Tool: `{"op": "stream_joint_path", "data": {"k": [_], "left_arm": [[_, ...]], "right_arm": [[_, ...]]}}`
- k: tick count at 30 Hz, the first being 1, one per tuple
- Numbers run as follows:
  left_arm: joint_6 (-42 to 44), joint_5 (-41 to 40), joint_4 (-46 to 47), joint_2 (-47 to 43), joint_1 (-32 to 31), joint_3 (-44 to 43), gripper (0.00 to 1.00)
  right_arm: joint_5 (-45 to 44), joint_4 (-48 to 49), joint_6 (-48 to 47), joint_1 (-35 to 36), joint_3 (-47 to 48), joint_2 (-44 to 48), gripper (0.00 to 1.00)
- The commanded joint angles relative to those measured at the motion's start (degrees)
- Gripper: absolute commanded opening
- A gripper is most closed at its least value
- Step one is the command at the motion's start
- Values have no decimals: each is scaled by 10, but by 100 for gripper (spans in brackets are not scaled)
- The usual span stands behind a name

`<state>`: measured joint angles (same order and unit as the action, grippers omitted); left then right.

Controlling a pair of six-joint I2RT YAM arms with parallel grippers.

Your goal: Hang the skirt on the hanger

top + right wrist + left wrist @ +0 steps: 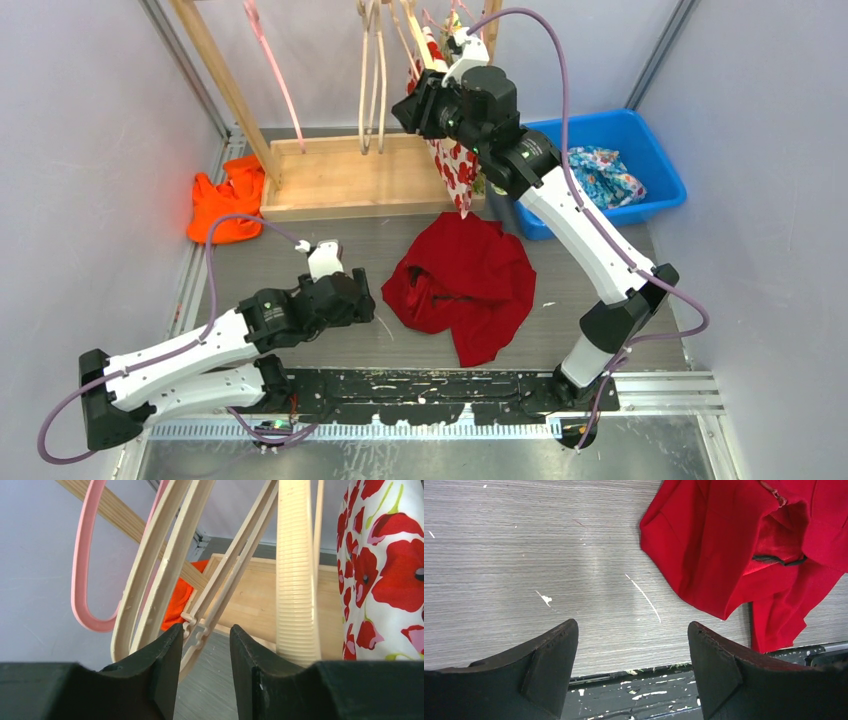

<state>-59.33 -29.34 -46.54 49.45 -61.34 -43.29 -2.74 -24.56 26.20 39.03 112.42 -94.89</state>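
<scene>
The red skirt lies crumpled on the grey table in front of the wooden rack. In the left wrist view the skirt is up and to the right of my fingers. My left gripper hovers low just left of it, open and empty. My right gripper is raised at the rack among the hangers, open. A thin cream hanger with notches runs just past its fingertips, close to the left finger. More cream hangers hang from the rail.
A poppy-print garment hangs on the rack beside my right gripper. A pink hanger hangs further left. The rack's wooden base sits behind the skirt. An orange garment lies left; a blue bin with cloth stands right.
</scene>
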Motion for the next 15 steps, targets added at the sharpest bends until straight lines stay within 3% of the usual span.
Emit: {"op": "stream_joint_path", "data": {"k": [1,7,15], "left_arm": [[0,-10,-5,-12,3,5,80],[0,-9,-3,-14,3,9,80],[-2,-10,-4,-22,2,16,80]], "right_arm": [[-15,57,1,5,16,13,46],[-9,79,7,11,21,19,48],[-16,82,7,32,32,10,57]]}}
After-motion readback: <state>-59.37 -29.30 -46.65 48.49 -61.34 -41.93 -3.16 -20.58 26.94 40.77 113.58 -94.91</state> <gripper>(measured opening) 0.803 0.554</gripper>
